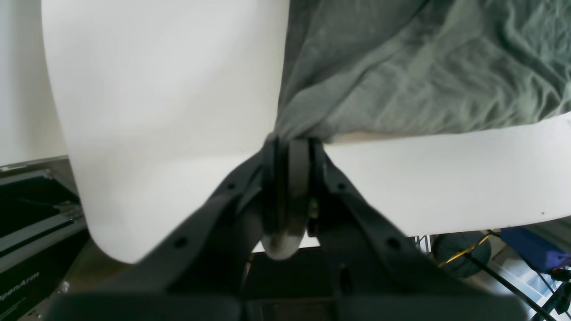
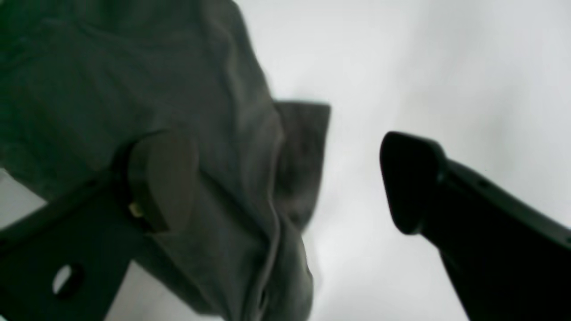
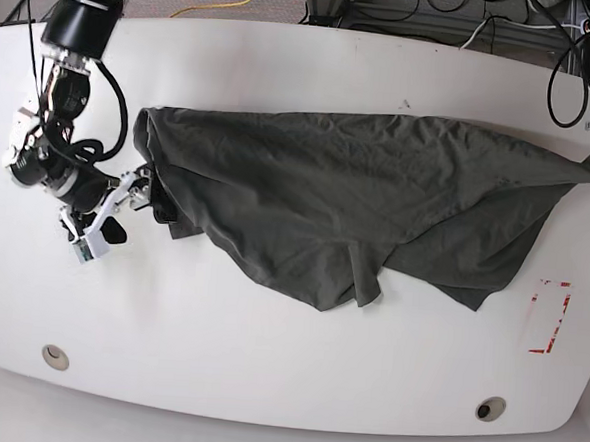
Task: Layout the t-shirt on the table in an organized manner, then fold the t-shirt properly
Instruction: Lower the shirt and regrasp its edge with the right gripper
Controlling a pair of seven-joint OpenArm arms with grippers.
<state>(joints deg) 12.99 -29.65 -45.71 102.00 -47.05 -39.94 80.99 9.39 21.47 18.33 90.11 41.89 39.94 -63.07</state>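
Pinching t-shirt (image 1: 401,67) hem w/ left pincer (image 1: 292,142) | case (image 1: 26,249) reads "openArm"

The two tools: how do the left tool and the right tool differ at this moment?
The left tool is shut, pinching a corner of the t-shirt; the right tool stands open, holding nothing. The left tool sits at the table edge, pulling cloth taut; the right tool sits over the tabletop beside slack cloth. Both are dark and near the shirt.
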